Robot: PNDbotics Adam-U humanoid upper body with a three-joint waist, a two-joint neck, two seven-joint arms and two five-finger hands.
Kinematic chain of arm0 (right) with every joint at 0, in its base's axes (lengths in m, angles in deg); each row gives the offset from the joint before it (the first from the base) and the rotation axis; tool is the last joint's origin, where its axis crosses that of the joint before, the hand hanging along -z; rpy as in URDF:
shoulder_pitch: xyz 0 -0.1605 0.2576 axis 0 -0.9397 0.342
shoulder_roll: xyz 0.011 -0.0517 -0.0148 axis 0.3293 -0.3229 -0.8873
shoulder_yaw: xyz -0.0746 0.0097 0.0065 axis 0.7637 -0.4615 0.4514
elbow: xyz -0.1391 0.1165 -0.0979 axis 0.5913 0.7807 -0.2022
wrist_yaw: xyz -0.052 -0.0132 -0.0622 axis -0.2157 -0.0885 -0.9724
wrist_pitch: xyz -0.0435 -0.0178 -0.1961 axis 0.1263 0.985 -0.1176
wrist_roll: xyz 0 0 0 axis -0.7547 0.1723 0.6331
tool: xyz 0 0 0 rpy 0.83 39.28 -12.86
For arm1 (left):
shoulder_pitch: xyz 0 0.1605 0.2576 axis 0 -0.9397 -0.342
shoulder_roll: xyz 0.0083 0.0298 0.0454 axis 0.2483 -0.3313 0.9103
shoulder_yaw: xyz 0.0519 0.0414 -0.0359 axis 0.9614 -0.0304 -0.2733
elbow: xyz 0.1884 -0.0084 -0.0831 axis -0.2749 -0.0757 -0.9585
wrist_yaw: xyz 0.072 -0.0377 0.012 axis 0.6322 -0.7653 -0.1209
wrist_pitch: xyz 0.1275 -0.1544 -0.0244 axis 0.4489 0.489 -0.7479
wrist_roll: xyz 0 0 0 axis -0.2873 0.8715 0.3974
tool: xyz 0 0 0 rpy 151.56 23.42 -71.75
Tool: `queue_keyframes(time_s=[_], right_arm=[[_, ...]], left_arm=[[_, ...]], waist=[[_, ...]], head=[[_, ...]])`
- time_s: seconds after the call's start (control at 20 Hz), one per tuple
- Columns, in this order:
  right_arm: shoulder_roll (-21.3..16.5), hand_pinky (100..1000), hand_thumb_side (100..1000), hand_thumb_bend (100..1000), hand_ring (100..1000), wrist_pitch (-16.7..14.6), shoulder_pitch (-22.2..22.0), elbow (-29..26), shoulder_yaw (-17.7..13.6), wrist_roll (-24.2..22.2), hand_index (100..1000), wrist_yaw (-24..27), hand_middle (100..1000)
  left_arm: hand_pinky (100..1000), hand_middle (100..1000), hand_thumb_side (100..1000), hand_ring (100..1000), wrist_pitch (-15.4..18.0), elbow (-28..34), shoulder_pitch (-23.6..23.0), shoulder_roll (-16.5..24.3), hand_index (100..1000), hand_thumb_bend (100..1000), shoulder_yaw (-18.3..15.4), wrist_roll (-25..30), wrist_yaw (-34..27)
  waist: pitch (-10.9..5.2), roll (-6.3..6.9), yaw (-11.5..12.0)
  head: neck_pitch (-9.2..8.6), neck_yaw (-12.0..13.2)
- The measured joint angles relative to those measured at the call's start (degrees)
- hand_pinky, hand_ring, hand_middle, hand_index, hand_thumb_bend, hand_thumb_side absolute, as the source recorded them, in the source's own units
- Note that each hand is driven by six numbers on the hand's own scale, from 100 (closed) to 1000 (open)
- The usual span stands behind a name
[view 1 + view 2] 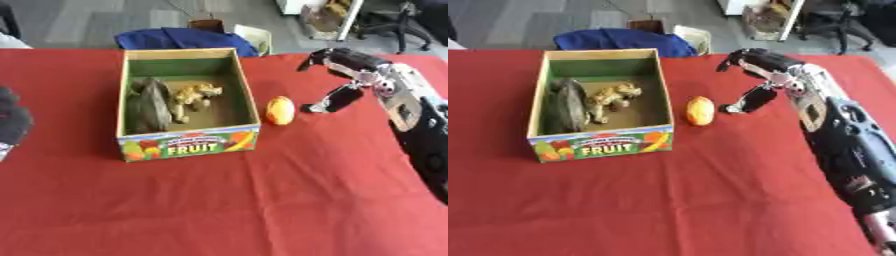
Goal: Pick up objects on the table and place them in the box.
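I see my right robot hand (756, 80) hovering open over the red counter (693, 190), fingers spread and grasping nothing, thumb tip pointing left. Just to its left lies an orange-yellow mango (700, 110), apart from the thumb. Further left stands the cardboard fruit box (598, 143), holding a dark turtle toy (566, 106) and a tan animal figure (614, 97). My left robot hand (12, 122) shows dark at the left edge; I cannot tell its state.

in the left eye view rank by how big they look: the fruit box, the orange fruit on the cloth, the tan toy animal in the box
1. fruit box, by far the largest
2. tan toy animal
3. orange fruit, only slightly smaller than the toy; that pair is close.
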Motion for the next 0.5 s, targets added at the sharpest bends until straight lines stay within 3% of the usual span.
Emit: queue_keyframes(time_s=[0.5], right_arm=[[2.73,869,384,521,900,-0.24,0.90,3.56,0.60,-1.22,774,-0.84,690]], left_arm=[[556,573,408,597,-0.01,0.00,-0.01,0.00,643,738,0.00,0.02,-0.01]], waist=[[0.00,0.15,0.26]], head=[[0.02,-0.26]])
